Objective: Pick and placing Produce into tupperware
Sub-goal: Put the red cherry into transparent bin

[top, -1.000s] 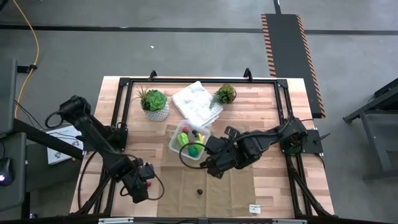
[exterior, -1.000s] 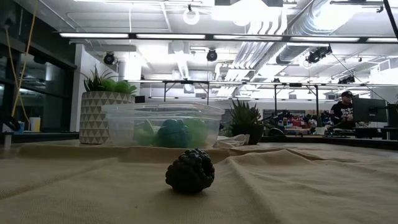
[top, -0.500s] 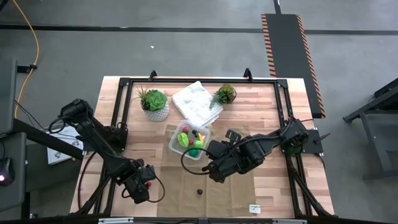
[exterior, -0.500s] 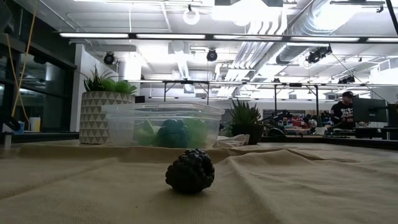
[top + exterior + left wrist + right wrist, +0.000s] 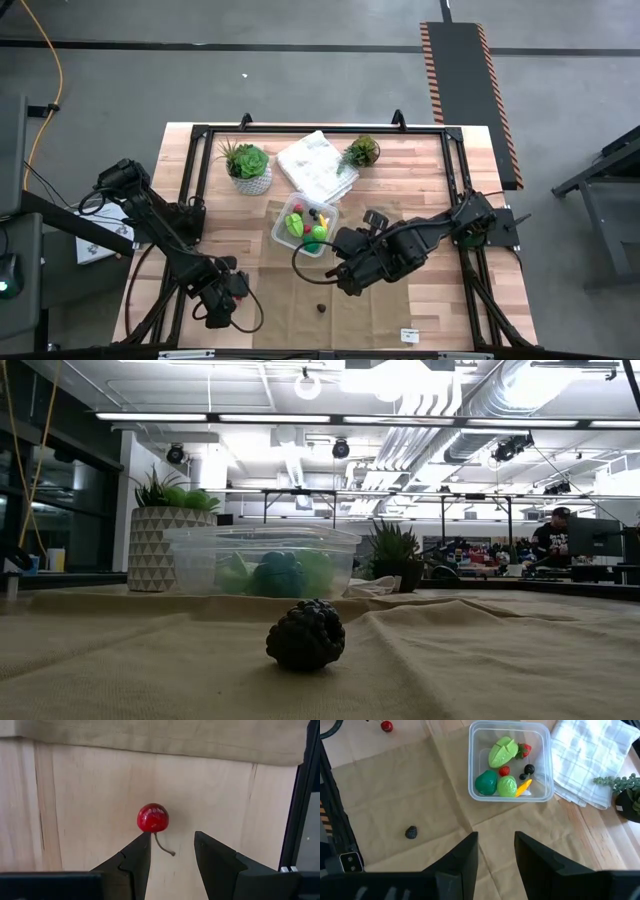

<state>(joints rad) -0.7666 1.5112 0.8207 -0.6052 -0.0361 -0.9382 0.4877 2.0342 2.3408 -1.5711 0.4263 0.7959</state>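
The clear container (image 5: 511, 761) holds eight toy pieces: three green, two red, two black, one orange. One cherry (image 5: 153, 818) lies on bare wood just ahead of the left gripper (image 5: 172, 845), jaws apart. One dark berry (image 5: 306, 634) sits on the cloth (image 5: 480, 660). The right gripper (image 5: 496, 840) hovers with jaws apart.

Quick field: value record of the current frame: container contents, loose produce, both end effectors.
container: tupperware, on the tan cloth
in container: green pieces, small red pieces, two dark berries, one orange piece
loose produce: cherry on bare wood; dark blackberry on the cloth
left end effector: open, tips on either side of the cherry's stem, holding nothing
right end effector: open, empty, above the cloth near the tupperware
other: white towel, two potted plants
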